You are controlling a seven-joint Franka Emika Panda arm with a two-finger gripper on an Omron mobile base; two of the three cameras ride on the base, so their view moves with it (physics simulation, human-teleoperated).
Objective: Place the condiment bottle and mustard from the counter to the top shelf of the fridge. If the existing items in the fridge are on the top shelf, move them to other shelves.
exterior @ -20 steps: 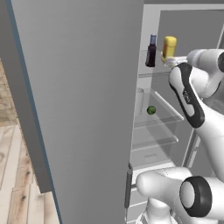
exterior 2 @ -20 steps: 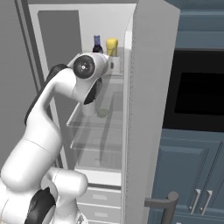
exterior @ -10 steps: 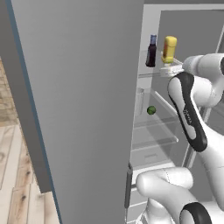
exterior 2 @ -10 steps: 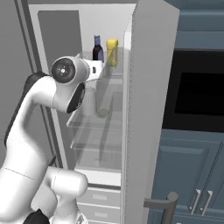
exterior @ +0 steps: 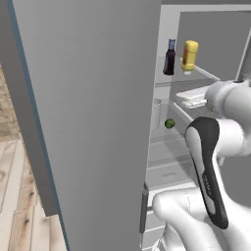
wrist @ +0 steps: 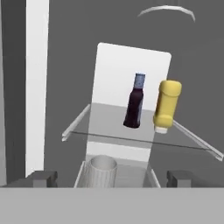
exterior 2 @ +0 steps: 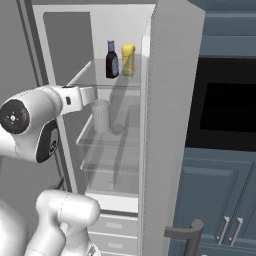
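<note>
The arm reaches level into the open fridge (exterior 2: 170, 100), its hand at about the height of the top shelf. The gripper (wrist: 112, 178) is empty, tips spread wide. On the top shelf (wrist: 109, 127) the bottle (wrist: 134, 103) and the mustard (wrist: 166, 105) stand side by side, the bottle upright, the mustard upside down on its cap. The hand view looks slightly down at them. The base views also show the cylinder (exterior 2: 100, 115) and green ball (exterior: 169, 123) one shelf lower.

Grey cylinder (wrist: 102, 176) cut off below, apparently.
</note>
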